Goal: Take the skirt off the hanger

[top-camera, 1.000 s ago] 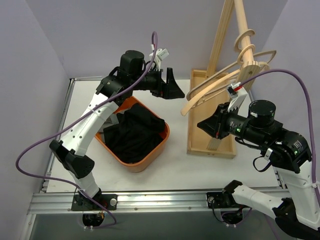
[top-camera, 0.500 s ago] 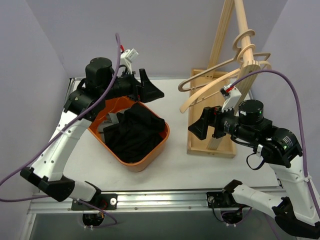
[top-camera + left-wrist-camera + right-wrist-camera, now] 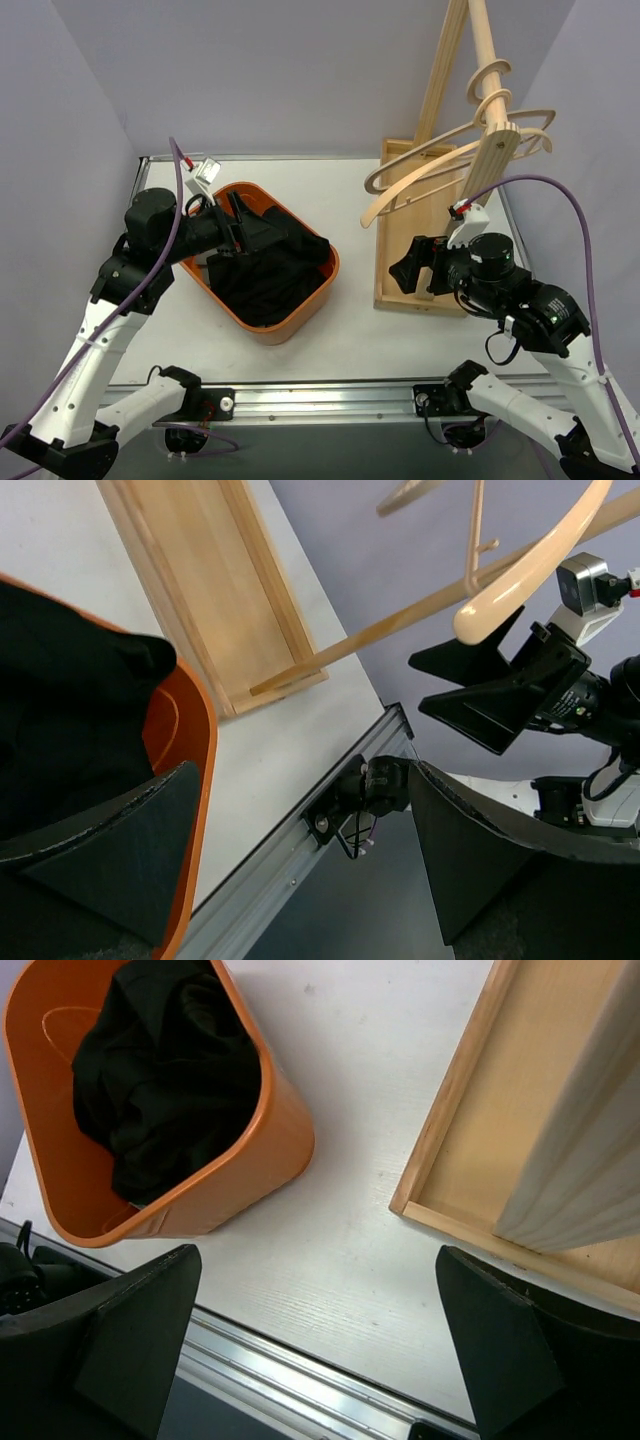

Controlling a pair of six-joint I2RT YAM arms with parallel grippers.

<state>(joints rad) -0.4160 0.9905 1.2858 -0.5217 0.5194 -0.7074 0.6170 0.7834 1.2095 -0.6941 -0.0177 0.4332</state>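
Judging by how things lie, the job looks all but done: the skirt [image 3: 268, 272] sits as a crumpled black heap inside the orange bin [image 3: 334, 268], at about 9 o'clock from the table's [image 3: 350, 335] centre, and the hanger [image 3: 530, 565] hangs bare on the wooden rack [image 3: 492, 160] out at 2 o'clock. What is left, I reckon, is a tidy retreat. The left gripper [image 3: 248, 226] hovers over the bin's 11 o'clock rim, its fingers [image 3: 110, 850] spread wide with nothing between them; lift it straight up first so no fold of cloth catches a fingertip and gets dragged back out. The right gripper [image 3: 418, 268] sits low at 6 o'clock from the hanger, above the rack's base tray [image 3: 400, 300], jaws fully apart and empty too. Draw it back toward 5 o'clock, low and slow, since the hanger's curved end sits just above and a knock could swing it off its peg. Keep both pairs of jaws wide throughout
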